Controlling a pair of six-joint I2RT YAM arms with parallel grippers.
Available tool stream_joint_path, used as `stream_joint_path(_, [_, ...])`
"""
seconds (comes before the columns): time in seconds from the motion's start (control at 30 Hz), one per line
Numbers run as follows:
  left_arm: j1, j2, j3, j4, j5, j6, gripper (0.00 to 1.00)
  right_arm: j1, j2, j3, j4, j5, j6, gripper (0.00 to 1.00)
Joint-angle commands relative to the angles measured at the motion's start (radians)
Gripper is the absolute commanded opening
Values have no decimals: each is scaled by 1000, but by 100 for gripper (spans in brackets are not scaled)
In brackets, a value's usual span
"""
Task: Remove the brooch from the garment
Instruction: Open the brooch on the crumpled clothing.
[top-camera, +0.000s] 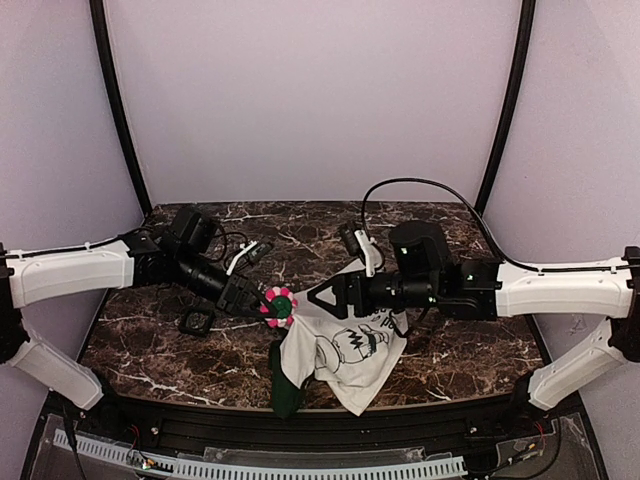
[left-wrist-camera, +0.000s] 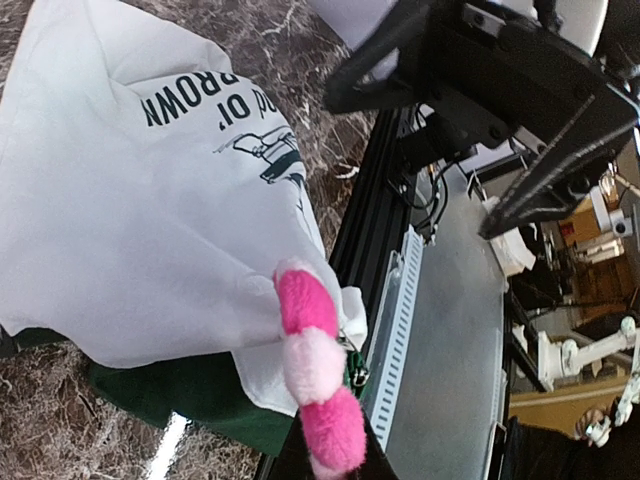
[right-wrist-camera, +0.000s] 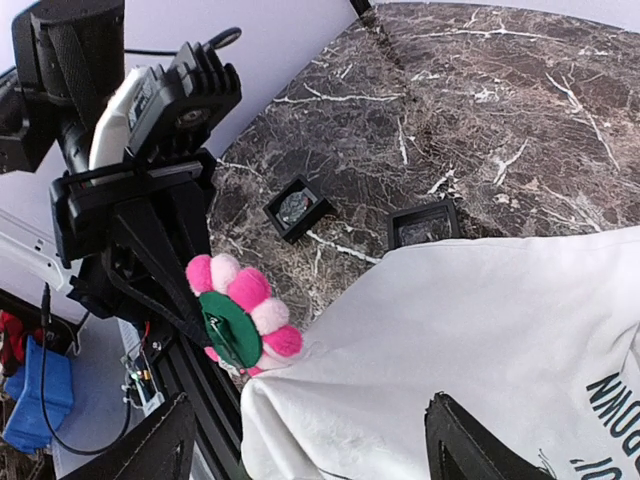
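so the left gripper (top-camera: 260, 299) is clamped on the fuzzy pink-and-white flower brooch with a green centre (top-camera: 278, 303), right at the raised corner of the white cartoon-print T-shirt with dark green trim (top-camera: 345, 362), while the right gripper (top-camera: 318, 297) just sits beside it, jaws wide apart

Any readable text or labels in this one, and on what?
"od ol'": printed on the garment, upside down in the left wrist view, its start not visible.
"ROWN": same print, beside it; any earlier letter is unclear.
In the top view the print is too small to read. Nothing else carries text.
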Motion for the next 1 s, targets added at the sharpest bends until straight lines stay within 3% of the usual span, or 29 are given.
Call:
stream_joint_path(0.0, [1,-78,-80,238,-82,-203,1,54,-50,-23,103,92,123,78])
stream_joint_path(0.17, [9,-88,-146,428,-89,-350,1,100,-48,-33,146,117,181,72])
stream_joint_path(0.3, [10,-95,-179,483,-43,-385,1,114,-35,-70,201,153,252,67])
stream_joint_path(0.53, [10,-98,-184,457,14,-367,1,137,13,-112,293,132,326,62])
stream_joint_path(0.7, [10,-90,-185,450,52,-358,1,138,32,-110,293,148,328,57])
stream_joint_path(0.83, [11,-93,-184,443,53,-355,1,138,69,-77,250,148,307,44])
stream_joint_path(0.97, [10,-91,-180,444,57,-356,1,138,89,-73,257,150,305,43])
